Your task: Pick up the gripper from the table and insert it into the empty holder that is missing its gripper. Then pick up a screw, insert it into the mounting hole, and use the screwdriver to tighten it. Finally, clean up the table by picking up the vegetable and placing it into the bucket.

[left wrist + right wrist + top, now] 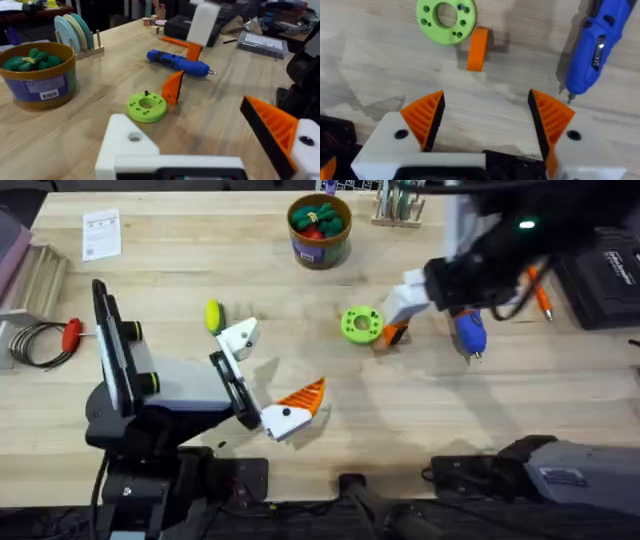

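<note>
Near the table's (pixel 300 330) centre, at about three o'clock from the flat green disc (pixel 361 324), the small loose orange gripper (pixel 396 333) lies on the wood, touching or just beside the disc's edge. Over it hangs the right gripper (pixel 485 117), its jaws spread wide, both orange fingers (pixel 425 117) clear of the piece and holding nothing. At three o'clock from there the blue screwdriver (pixel 470 333) lies flat on the table, its metal tip pointing toward six o'clock.

Toward seven o'clock from the disc sits the left gripper (pixel 265 380). One side carries an orange finger on its white base (pixel 300 402); the other is the bare white holder (pixel 240 336) with its mounting hole showing in the left wrist view. Its jaws stand apart with nothing between them.

Just beside the holder, at ten o'clock from it, the yellow vegetable (pixel 213 315) rests on the table. At twelve o'clock from the disc, well apart, the bucket (pixel 319 232) stands upright with red and green toy vegetables inside. A red-handled screwdriver (pixel 71 335) lies near the nine o'clock edge
</note>
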